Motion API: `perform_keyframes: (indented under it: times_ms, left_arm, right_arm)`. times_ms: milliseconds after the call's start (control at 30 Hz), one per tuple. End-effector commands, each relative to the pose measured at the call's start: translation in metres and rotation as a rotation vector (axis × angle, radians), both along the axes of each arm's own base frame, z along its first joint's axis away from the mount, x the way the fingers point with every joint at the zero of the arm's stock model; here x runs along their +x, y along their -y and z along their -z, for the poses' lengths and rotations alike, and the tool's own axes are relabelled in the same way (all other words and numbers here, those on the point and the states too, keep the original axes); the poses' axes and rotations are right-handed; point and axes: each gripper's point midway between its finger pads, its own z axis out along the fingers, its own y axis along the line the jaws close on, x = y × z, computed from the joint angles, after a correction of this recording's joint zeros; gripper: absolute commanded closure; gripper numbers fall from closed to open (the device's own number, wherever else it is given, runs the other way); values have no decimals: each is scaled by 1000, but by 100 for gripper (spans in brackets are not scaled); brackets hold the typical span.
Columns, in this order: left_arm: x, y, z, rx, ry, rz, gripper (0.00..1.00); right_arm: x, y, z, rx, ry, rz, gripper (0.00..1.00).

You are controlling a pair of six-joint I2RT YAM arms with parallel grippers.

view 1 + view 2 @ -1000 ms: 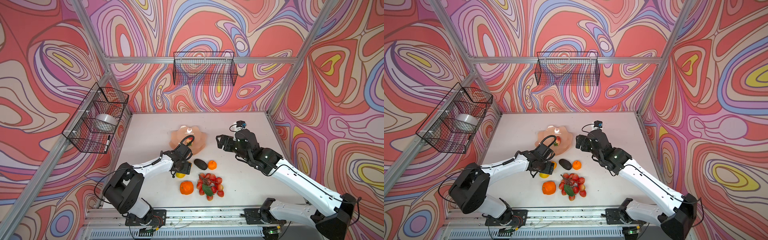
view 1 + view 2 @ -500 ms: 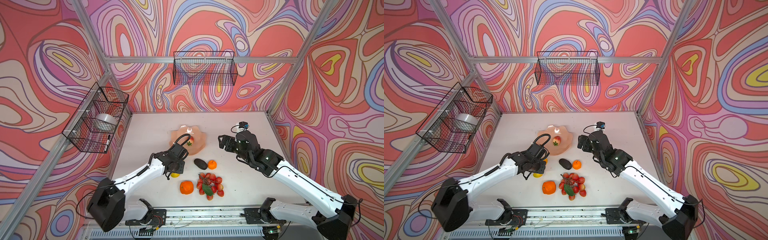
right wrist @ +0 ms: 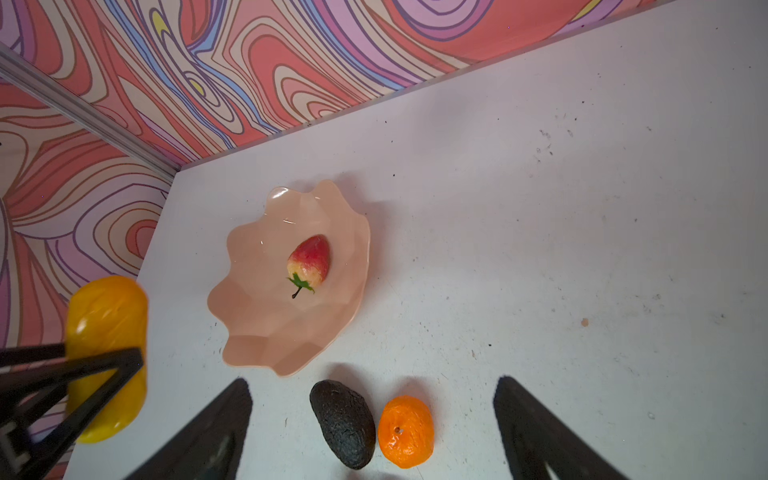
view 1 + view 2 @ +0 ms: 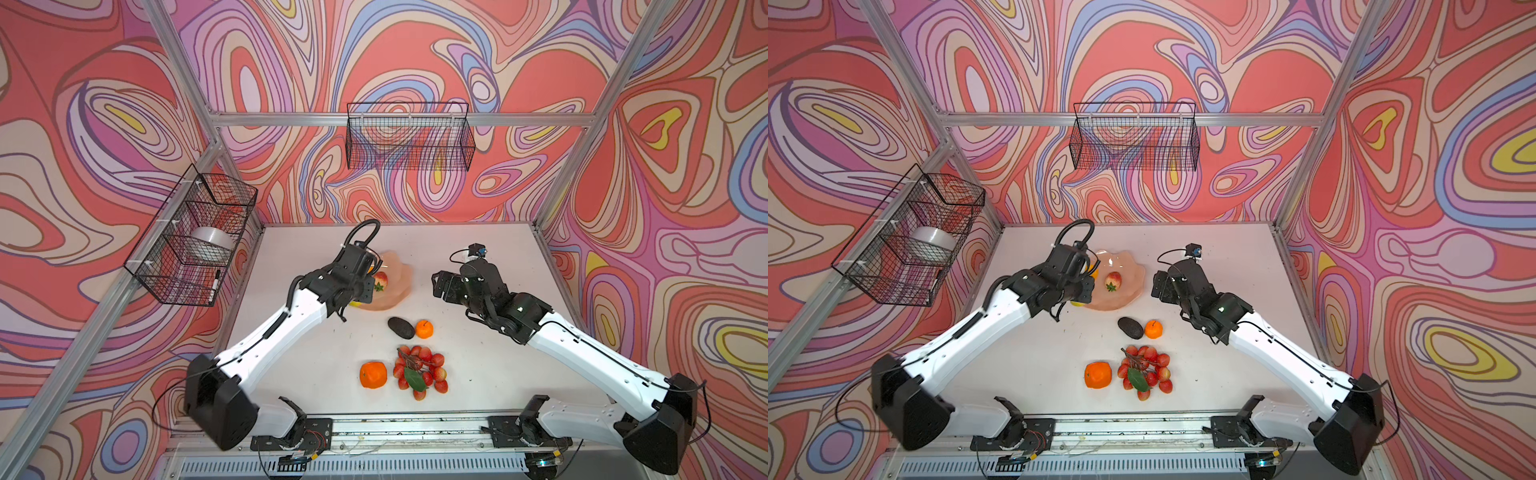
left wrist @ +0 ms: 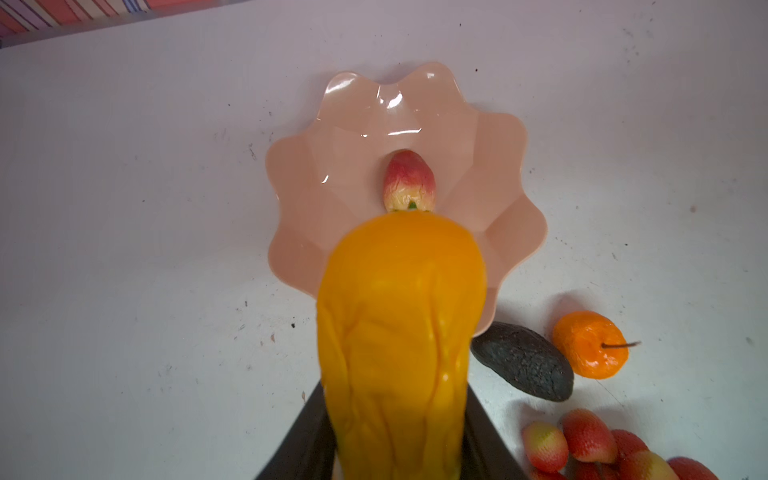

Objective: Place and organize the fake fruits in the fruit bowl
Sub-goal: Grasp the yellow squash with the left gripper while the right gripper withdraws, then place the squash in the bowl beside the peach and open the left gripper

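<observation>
My left gripper is shut on the yellow-orange gourd, holding it off the table at the left rim of the peach-pink fruit bowl. From the right wrist view the gourd hangs beside the bowl, not over it. A red-pink strawberry lies in the bowl. The avocado and tangerine sit side by side in front of the bowl. The big orange and the berry bunch lie nearer the front. My right gripper is open above the avocado and tangerine, right of the bowl.
A black wire basket on the left wall holds a white round thing. Another wire basket hangs on the back wall. Patterned walls and metal frame posts close in the white table.
My left gripper closed on the gourd, lifted it off the table and carried it back toward the bowl's left rim. The right arm barely shifted.
</observation>
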Motion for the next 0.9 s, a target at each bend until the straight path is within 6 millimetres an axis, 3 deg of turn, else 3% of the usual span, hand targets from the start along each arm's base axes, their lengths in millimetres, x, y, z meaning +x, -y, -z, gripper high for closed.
perform_keyframes:
  times_ms: [0, 133, 300, 700, 767, 867]
  left_arm:
    - [32, -3, 19, 15, -29, -14, 64]
    - [64, -7, 40, -59, -74, -80, 64]
    - [87, -1, 70, -80, -119, -98, 64]
    - [103, -1, 112, -19, -197, -144, 63]
    - [103, 0, 116, -27, -208, -146, 61]
    - [101, 6, 119, -52, -240, -128, 51]
  right_arm:
    - [-9, 8, 19, -16, -62, 12, 6]
    - [-17, 8, 40, -29, -114, -9, 6]
    - [-24, 11, 62, -44, -162, -4, 6]
    - [-30, 11, 91, -65, -238, -6, 6]
    - [-30, 10, 96, -72, -251, -8, 6]
    - [-30, 8, 103, -82, -270, -15, 6]
